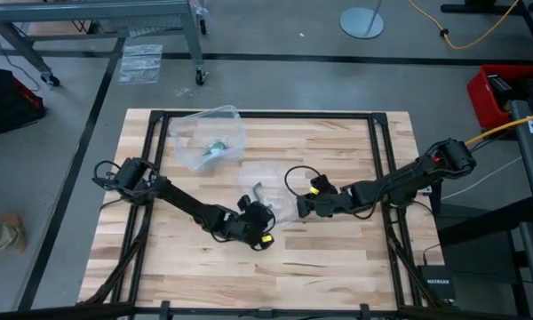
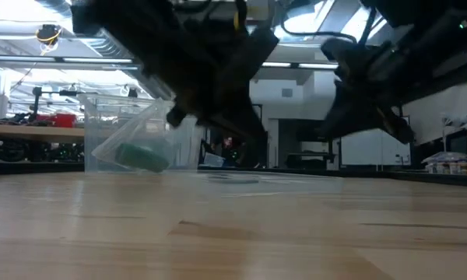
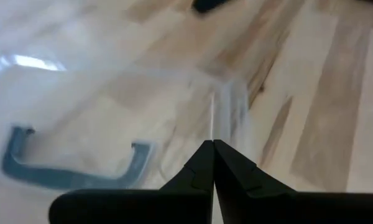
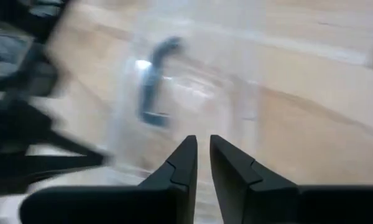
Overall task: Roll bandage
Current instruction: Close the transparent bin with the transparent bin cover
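Note:
A green bandage roll (image 1: 215, 148) lies inside a clear plastic tub (image 1: 210, 135) at the table's far left-centre; it also shows in the low view (image 2: 143, 156). A clear plastic lid (image 1: 274, 188) lies at mid-table with a U-shaped teal handle on it. My left gripper (image 1: 265, 219) is shut at the lid's near edge. My right gripper (image 1: 298, 206) is at the lid's right side, its fingers (image 4: 202, 144) a narrow gap apart; the lid and handle (image 4: 151, 79) lie just ahead of them. My left gripper is shut on nothing above the clear lid, slanting down from the table's near-left side. The lid lies flat on the table. My right gripper does not touch the lid.
The black frame rails (image 1: 378, 169) run along the table's edges. Bare wood (image 1: 338, 258) lies near and to the right of the grippers. The two arms stand close together at mid-table.

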Controlling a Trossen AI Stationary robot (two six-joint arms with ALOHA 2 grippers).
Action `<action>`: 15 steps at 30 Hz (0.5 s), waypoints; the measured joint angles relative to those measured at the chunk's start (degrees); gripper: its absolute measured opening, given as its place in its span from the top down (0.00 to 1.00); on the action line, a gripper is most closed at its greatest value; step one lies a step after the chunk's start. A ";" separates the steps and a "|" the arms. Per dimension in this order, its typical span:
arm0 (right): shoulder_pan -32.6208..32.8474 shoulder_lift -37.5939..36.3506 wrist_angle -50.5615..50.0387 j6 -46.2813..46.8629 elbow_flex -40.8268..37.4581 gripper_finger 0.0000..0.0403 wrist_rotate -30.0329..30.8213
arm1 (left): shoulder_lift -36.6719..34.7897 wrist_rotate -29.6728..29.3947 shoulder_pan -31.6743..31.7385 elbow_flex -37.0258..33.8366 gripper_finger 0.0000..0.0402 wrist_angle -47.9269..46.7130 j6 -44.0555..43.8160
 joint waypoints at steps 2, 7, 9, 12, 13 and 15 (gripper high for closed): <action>0.00 0.00 -3.09 0.72 -0.01 0.88 0.74 | -0.09 -2.69 -0.66 1.23 1.00 -1.02 1.19; -0.04 0.79 -9.11 0.95 -0.06 0.88 1.13 | -2.02 -6.41 -1.27 2.99 1.00 -17.21 -8.20; -0.04 1.32 -10.05 0.97 -0.04 0.88 1.14 | -3.45 -6.77 -1.23 3.04 1.00 -26.01 -15.70; -0.28 2.43 -11.73 1.04 -0.06 0.88 1.19 | -4.78 -6.86 -1.88 3.09 1.00 -36.98 -24.76; -0.67 2.84 -11.85 1.03 -0.06 0.88 0.98 | -4.89 -6.86 -2.27 3.09 1.00 -39.31 -26.42; -2.01 3.81 -11.28 0.74 -0.06 0.88 -0.73 | -4.89 -5.69 -2.98 3.09 1.00 -42.95 -29.07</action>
